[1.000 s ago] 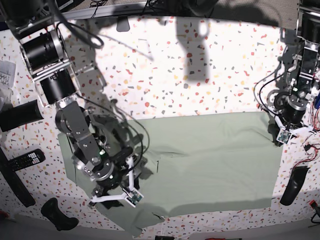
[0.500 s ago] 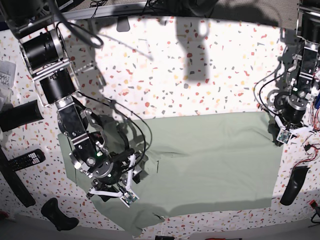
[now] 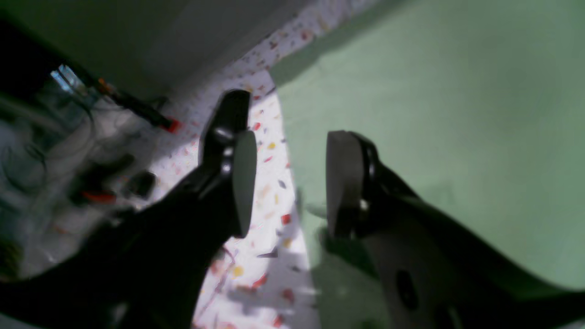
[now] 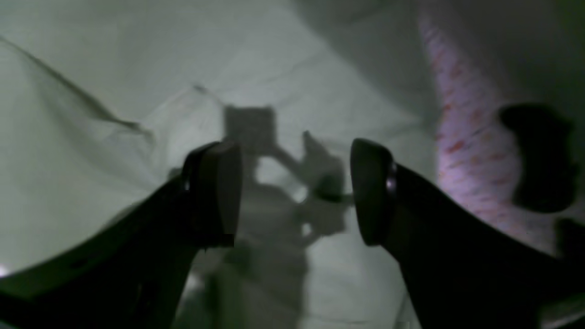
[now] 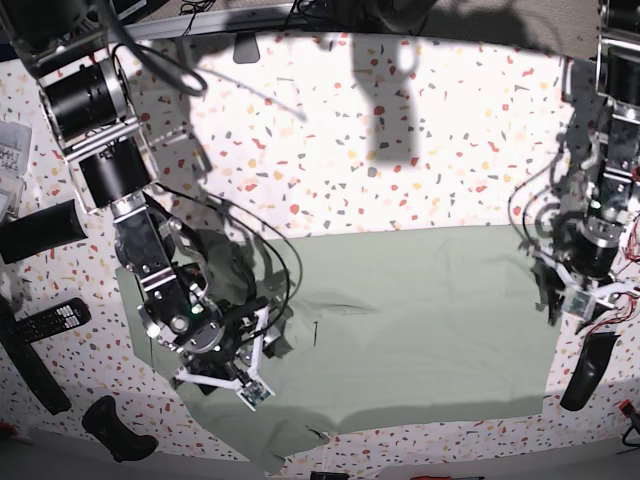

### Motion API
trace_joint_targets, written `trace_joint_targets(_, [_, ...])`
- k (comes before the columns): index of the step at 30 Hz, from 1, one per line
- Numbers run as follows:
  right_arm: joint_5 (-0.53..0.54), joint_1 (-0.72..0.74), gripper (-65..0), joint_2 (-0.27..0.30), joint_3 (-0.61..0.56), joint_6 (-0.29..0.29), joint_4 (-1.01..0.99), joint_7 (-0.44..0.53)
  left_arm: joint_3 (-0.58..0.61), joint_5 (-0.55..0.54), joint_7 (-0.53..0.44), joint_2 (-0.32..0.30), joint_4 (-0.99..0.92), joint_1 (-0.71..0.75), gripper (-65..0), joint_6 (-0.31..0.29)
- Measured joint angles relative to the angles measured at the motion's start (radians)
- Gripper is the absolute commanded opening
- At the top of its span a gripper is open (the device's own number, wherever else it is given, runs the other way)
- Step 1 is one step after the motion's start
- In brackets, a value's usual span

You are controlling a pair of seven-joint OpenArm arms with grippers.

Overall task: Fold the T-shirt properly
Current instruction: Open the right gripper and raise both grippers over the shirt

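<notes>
The T-shirt point(image 5: 420, 330) is a pale sage-green cloth lying flat across the front half of the table, with a few creases near its left side. My right gripper point(image 5: 222, 370) hangs over the shirt's left part. In the right wrist view it point(image 4: 295, 192) is open and empty just above the wrinkled cloth point(image 4: 114, 82). My left gripper point(image 5: 563, 292) is at the shirt's right edge. In the left wrist view it point(image 3: 288, 183) is open and empty, straddling the cloth edge, with the shirt point(image 3: 434, 114) on one side and the speckled table point(image 3: 269, 151) on the other.
The table point(image 5: 400, 130) is white terrazzo. A black remote point(image 5: 50, 320), a black cylinder point(image 5: 40, 230) and a black handle point(image 5: 118, 430) lie at the left. Another black handle point(image 5: 586, 370) and cables point(image 5: 625, 300) sit at the right edge.
My left gripper has moved toward the front along the shirt's right edge. My right gripper has shifted slightly left over the cloth. The left one has opened partway; the right one stays partly open.
</notes>
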Motion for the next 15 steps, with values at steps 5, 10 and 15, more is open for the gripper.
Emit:
trace_joint_targets(5, [0.109, -0.040, -29.0, -0.043, 0.121, -0.012, 0.000, 0.002, 0.000, -0.398, 0.188, -0.002, -0.002, -0.006, -42.2, 0.008])
trace_joint_targets(10, [0.121, -0.122, -29.0, -0.113, 0.380, -0.016, 0.000, 0.013, -0.001, -0.450, 0.203, 0.012, -0.002, -0.008, -42.2, -0.031])
trace_joint_targets(15, [-0.048, -0.179, -29.1, -0.136, 0.522, -0.003, 0.000, 0.029, -0.004, -0.359, 0.211, 0.095, -0.008, -0.008, -42.2, -0.050])
